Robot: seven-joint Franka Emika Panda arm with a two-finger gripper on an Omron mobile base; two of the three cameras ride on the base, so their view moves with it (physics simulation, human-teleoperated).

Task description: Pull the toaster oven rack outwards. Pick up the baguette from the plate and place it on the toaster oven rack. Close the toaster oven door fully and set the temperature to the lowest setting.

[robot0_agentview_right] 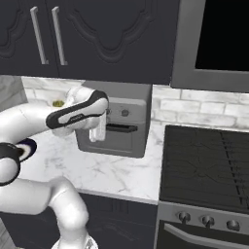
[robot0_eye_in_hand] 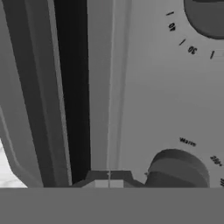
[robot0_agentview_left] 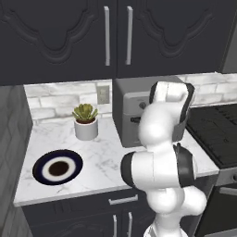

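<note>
The grey toaster oven [robot0_agentview_right: 127, 99] stands on the counter with its door [robot0_agentview_right: 121, 141] up against the front, and the dark handle bar [robot0_agentview_right: 121, 128] runs across it. My gripper [robot0_agentview_right: 98, 135] hovers close to the oven's upper left front. Seen from the hand, the fingertips [robot0_eye_in_hand: 101, 177] are pressed together and shut on nothing, just beside a round knob [robot0_eye_in_hand: 177, 168] marked "Warm". A second knob [robot0_eye_in_hand: 205, 15] sits further along the panel. The navy plate [robot0_agentview_left: 58, 167] lies bare at the counter's front left. The baguette and the rack are hidden.
A small plant in a white pot [robot0_agentview_left: 85, 124] stands left of the oven. The dark stove [robot0_agentview_right: 209, 165] adjoins the counter on the right. Dark cabinets [robot0_agentview_left: 106, 37] hang overhead, and my own arm [robot0_agentview_left: 159, 152] blocks the oven front in the left base view.
</note>
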